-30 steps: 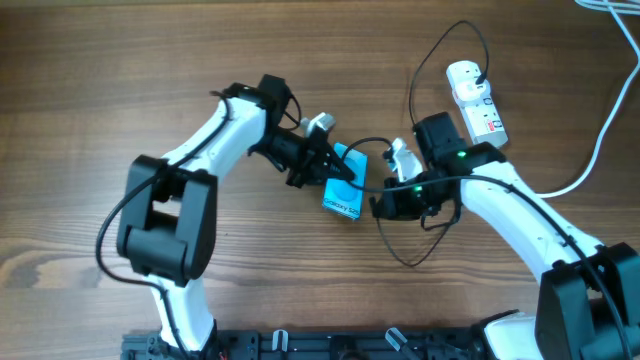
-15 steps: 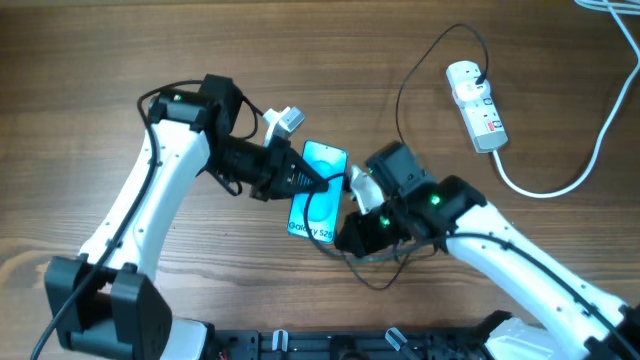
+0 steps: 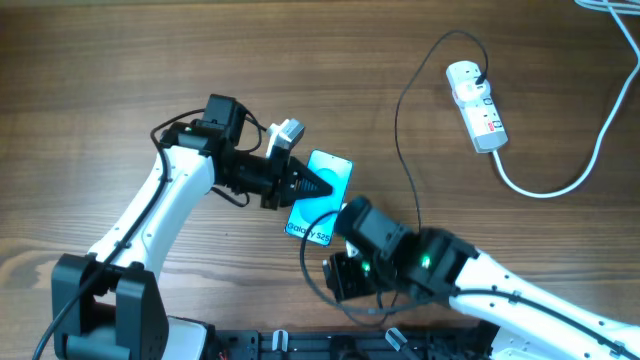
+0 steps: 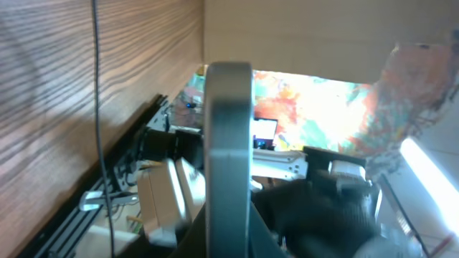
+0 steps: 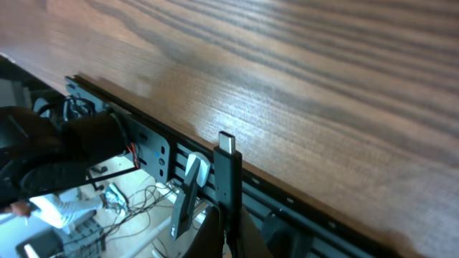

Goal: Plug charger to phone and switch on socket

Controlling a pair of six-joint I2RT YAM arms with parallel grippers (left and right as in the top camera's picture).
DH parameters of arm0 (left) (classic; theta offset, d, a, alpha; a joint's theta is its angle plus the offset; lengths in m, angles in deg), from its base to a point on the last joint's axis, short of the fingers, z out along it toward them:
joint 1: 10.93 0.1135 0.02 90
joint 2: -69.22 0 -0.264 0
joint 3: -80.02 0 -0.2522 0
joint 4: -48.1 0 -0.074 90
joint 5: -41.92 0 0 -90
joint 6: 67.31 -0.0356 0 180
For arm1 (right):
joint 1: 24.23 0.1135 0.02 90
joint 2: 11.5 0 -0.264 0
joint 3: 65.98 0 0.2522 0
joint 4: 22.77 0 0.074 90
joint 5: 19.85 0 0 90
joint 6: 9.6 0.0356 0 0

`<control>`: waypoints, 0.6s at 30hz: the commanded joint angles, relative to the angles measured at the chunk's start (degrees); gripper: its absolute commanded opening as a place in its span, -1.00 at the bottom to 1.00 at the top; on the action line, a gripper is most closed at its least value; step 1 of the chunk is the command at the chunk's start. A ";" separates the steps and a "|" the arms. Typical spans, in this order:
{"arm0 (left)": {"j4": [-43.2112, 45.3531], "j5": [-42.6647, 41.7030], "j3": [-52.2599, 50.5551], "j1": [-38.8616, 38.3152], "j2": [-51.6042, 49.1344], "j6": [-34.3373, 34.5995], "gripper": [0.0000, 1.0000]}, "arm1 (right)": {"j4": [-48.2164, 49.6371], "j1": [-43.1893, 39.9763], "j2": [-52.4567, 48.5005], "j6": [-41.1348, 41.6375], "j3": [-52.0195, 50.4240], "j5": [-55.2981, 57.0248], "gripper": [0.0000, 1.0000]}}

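**Progress.** The first step is not yet completed.

**Phone.**
- The phone (image 3: 330, 172) is a small rectangular handset with a teal-green and white screen, "Galaxy" lettering and a thin black frame.
- It is held over the brown wooden table (image 3: 100, 60), near the middle of the overhead view, with its screen turned up toward the overhead camera.
- The left gripper (image 3: 312, 187) is pinched onto its side.
- In the left wrist view only a grey edge (image 4: 228, 143) is seen head-on and blurred. The contact is probably on the two broad faces, but this cannot be confirmed.

**Charger.**
- The charger (image 5: 228, 172) is a long thin black cable ending in a small metal-tipped plug.
- It is clamped at the black plug body by the right gripper (image 5: 228, 222), with the metal tip standing free above the fingers.
- In the overhead view the right gripper (image 3: 340, 278) sits near the phone's lower end but apart from it.
- No insertion is recorded.

**Socket.**
- The socket (image 3: 478, 105) is an elongated white power strip with rounded ends, small red switches and a thick white cord (image 3: 560, 185).
- It lies at the upper right, well apart from both grippers.
- The black cable is seen running to its upper end.
- The switch is not yet touched.

**Left to do (judged).** The plug is to be aligned with the port in the phone's lower edge and inserted, and then the switch is to be pressed.
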 commanded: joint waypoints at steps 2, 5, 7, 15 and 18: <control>6.64 6.67 -1.07 -9.60 -1.01 11.47 -0.92 | 6.54 9.44 2.01 -4.44 3.52 -3.23 -0.92; 7.23 8.07 -1.07 -9.94 -1.01 12.83 -0.92 | 7.37 10.12 2.01 -4.55 3.52 -3.23 -0.91; 8.48 8.07 -1.07 -9.94 -1.01 14.34 -0.92 | 8.61 10.12 2.01 -4.52 3.52 -3.28 -0.91; 9.31 8.07 -1.07 -9.97 -1.01 14.56 -0.92 | 10.54 10.12 2.01 -4.39 3.52 -3.30 -0.91; 9.60 8.07 -1.07 -10.34 -1.01 16.72 -0.92 | 10.78 10.12 2.01 -4.33 3.52 -3.30 -0.91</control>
